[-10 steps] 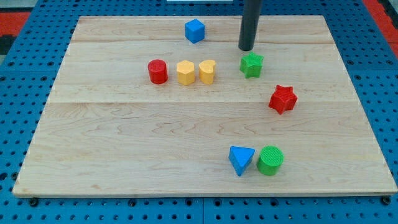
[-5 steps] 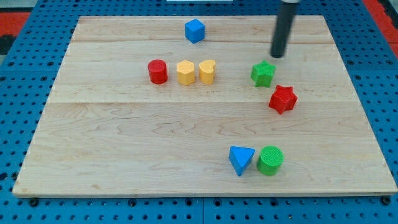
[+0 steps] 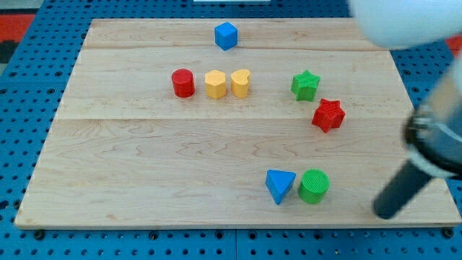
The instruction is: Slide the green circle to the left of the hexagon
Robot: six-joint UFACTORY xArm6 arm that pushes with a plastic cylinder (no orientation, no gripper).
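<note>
The green circle (image 3: 314, 186) sits near the view's bottom right of the wooden board (image 3: 144, 166), touching or almost touching the blue triangle (image 3: 279, 185) on its left. The yellow hexagon (image 3: 215, 84) is in the upper middle, with the red cylinder (image 3: 183, 83) to its left and the yellow heart (image 3: 240, 83) to its right. My tip (image 3: 382, 213) is at the board's bottom right, to the right of the green circle and a little below it, apart from it. The rod slants up to the right.
A blue cube (image 3: 226, 35) is near the view's top. A green star (image 3: 305, 85) and a red star (image 3: 328, 115) lie right of the yellow blocks. A blurred white arm part (image 3: 404, 22) covers the top right corner.
My tip has swung from beside the green star at the top down to the bottom right, near the green circle. Earlier it nudged the green star to the right. Other blocks are unmoved.
</note>
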